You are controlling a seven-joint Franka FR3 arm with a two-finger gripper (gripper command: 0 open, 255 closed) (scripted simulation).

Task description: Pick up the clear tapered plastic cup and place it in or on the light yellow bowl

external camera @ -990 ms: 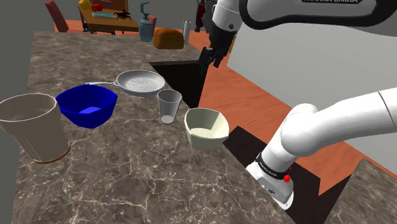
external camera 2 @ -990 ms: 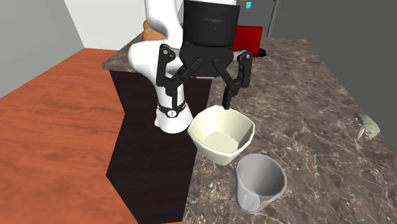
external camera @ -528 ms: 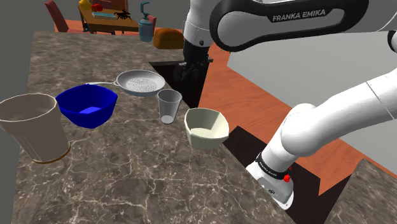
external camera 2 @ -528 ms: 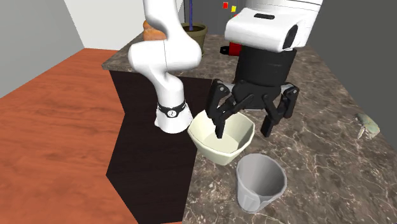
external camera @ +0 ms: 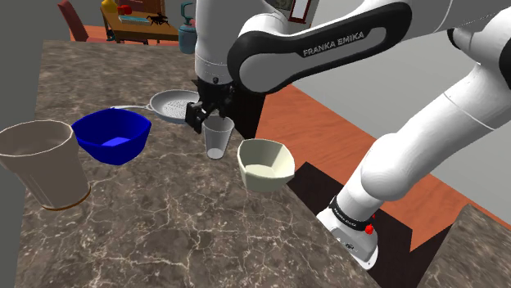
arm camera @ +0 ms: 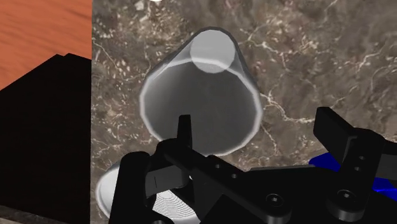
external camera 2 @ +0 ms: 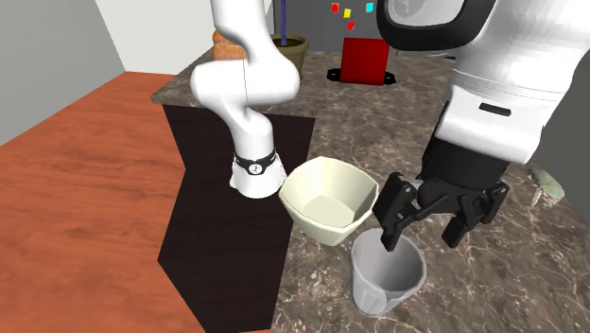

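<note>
My gripper (external camera 2: 423,227) hangs wide open just above the cup (external camera 2: 386,274), holding nothing.
The greyish cup stands upright on the marble counter (external camera: 164,221), just beside the pale yellow bowl (external camera 2: 331,203). My arm (external camera: 340,41) reads "FRANKA EMIKA" in the shoulder view, where a blue bowl (external camera: 113,135) sits; the second exterior view has a red box (external camera 2: 366,60).

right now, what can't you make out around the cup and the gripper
- Shoulder view: the open gripper overlaps the rim of the cup, so contact there cannot be judged.
- Wrist view: the blue bowl and the grey frying pan are mostly hidden behind the gripper's body.
- Second exterior view: a small greenish thing near the right edge is too small to name.
</note>
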